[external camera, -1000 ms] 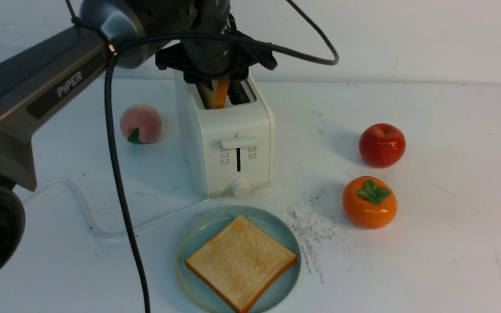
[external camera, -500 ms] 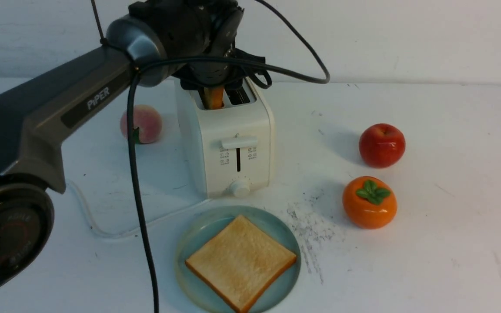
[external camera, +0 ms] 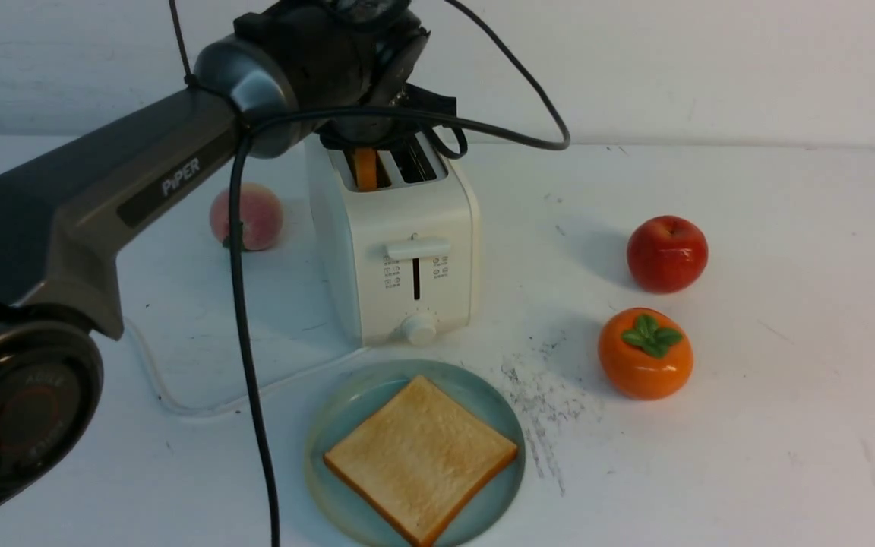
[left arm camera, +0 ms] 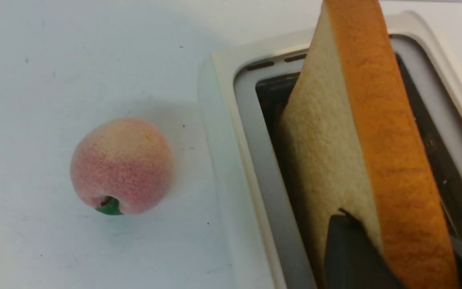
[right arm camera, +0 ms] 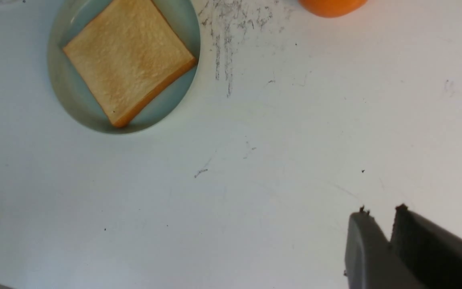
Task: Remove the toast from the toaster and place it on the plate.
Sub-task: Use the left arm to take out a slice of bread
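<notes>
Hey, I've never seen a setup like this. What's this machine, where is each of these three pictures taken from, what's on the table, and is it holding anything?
It is a robot with two arms, each ending in two fingers. The wide picture looks forward from between the arms. The other two come from cameras on the left and right wrists.

On the white table stand a white toaster and a blue-green plate with a flat toast slice lying on it. There are also a peach, a red apple and a persimmon.

The left arm reaches over the toaster, and the left fingers pinch an upright toast slice standing in its left slot. The right fingers hover above the table, nearly together and empty.
</notes>
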Robot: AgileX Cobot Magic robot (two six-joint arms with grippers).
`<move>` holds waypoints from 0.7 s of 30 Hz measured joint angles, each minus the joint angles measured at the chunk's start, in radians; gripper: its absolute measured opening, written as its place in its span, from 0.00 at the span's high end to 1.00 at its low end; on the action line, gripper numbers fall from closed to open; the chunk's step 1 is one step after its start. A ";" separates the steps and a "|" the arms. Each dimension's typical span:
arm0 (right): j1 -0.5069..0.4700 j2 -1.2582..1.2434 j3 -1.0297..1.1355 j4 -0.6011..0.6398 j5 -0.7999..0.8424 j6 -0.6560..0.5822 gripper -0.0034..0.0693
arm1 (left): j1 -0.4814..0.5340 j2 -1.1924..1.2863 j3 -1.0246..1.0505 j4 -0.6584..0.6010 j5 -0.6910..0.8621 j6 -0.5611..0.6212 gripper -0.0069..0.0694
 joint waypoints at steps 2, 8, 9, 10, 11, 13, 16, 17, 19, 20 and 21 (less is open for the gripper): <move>0.000 0.000 0.000 -0.001 0.000 0.000 0.81 | 0.000 0.000 0.000 0.008 -0.006 0.000 0.77; 0.000 0.000 0.000 -0.003 0.000 0.000 0.81 | 0.000 -0.015 0.000 0.047 -0.078 0.000 0.77; 0.000 0.000 0.000 -0.003 0.000 0.000 0.81 | 0.000 -0.015 -0.001 0.047 -0.078 0.000 0.77; 0.000 0.000 0.000 -0.002 0.000 0.000 0.80 | 0.000 -0.029 -0.011 0.047 -0.081 0.000 0.77; 0.000 0.000 0.000 -0.002 0.000 0.000 0.80 | 0.000 -0.042 -0.023 0.047 -0.082 0.000 0.77; 0.000 0.000 0.000 -0.002 0.000 0.000 0.80 | 0.000 -0.066 -0.037 0.056 -0.091 0.000 0.77; 0.000 0.000 0.000 -0.004 0.000 0.000 0.80 | 0.000 -0.138 -0.057 0.066 -0.091 0.000 0.77; 0.000 0.000 0.000 -0.006 0.000 0.000 0.79 | 0.000 -0.172 -0.060 0.071 -0.083 0.000 0.77; 0.000 0.000 0.000 -0.009 0.000 0.000 0.79 | 0.000 -0.212 -0.060 0.074 -0.064 0.000 0.77; 0.000 0.000 0.000 -0.011 0.000 0.000 0.79 | 0.000 -0.249 -0.061 0.075 -0.039 0.000 0.77; 0.000 0.000 0.000 -0.011 0.000 0.000 0.79 | 0.000 -0.274 -0.062 0.076 -0.017 0.000 0.77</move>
